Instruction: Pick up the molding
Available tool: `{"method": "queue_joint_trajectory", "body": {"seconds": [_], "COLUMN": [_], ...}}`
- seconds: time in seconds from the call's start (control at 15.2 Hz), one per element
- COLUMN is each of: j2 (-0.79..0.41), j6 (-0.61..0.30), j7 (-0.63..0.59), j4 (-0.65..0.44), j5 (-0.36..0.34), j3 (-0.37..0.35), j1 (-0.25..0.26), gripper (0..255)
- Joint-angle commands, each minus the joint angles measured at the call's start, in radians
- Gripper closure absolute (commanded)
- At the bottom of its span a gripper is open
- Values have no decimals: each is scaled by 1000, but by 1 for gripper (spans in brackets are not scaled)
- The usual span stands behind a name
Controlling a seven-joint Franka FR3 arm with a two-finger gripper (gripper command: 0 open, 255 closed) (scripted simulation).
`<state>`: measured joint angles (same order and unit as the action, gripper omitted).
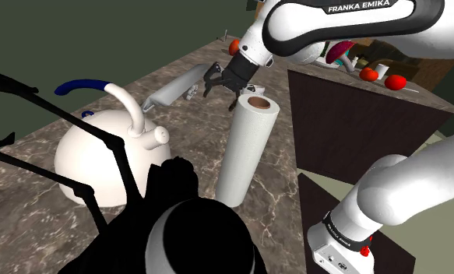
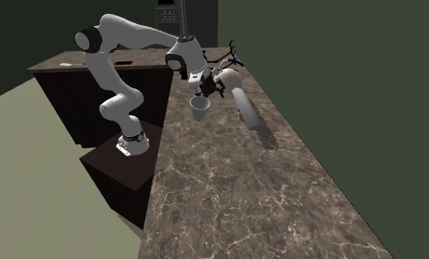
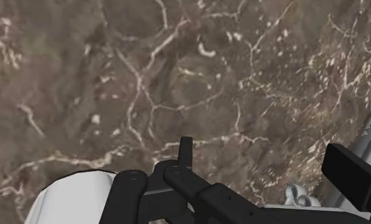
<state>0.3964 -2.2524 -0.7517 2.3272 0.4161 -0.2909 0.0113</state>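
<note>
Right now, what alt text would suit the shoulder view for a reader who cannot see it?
A white robot arm reaches over a brown marbled counter, its black pincer close beside one end of a long pale grey molding lying flat. Nearer the camera stand an upright paper towel roll and a white kettle with a blue handle.

A brown marbled tabletop (image 2: 264, 199) with pale veins runs along a dark green wall (image 2: 345, 59) — beside it, dark wooden cabinets (image 2: 73, 103) stand on a pale olive floor (image 2: 21, 162).
</note>
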Motion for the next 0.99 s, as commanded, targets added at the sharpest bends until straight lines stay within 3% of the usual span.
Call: {"method": "queue_joint_trajectory", "body": {"seconds": [0.0,0.33,0.66,0.92], "j2": [-55,-191,-317,-332], "j6": [-60,-196,-301,-353], "j7": [-58,-209,-373,-358], "j4": [-45,-164,-289,-250], "j5": [4,-23,-101,-91], "j3": [-24,-79,-116,-118], "j1": [-10,-38,-61,-56], "gripper": [0,0,0,0]}}
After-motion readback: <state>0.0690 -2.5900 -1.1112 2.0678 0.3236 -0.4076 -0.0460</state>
